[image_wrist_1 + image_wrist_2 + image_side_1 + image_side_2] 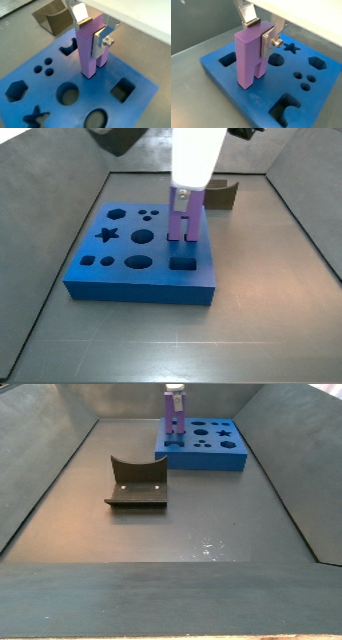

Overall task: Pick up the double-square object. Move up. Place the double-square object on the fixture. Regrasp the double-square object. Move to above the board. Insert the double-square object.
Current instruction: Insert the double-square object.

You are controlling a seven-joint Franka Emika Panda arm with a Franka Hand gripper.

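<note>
The double-square object point(90, 50) is a light-purple block with two legs at its lower end. It stands upright in my gripper point(93, 31), which is shut on its upper part. It hangs over the blue board point(40, 95), near one edge, and its lower end is at or just above the board's top face; I cannot tell if it touches. It also shows in a wrist view point(250, 55) and in both side views point(186, 216) point(173, 414). The dark fixture point(138, 484) stands empty on the floor away from the board.
The board has several shaped holes: a star point(110, 233), round holes point(302, 80), a hexagon point(16, 90) and a square point(123, 90) close to the object's legs. Grey bin walls point(54, 474) enclose the floor. The fixture also shows beyond the board point(218, 195).
</note>
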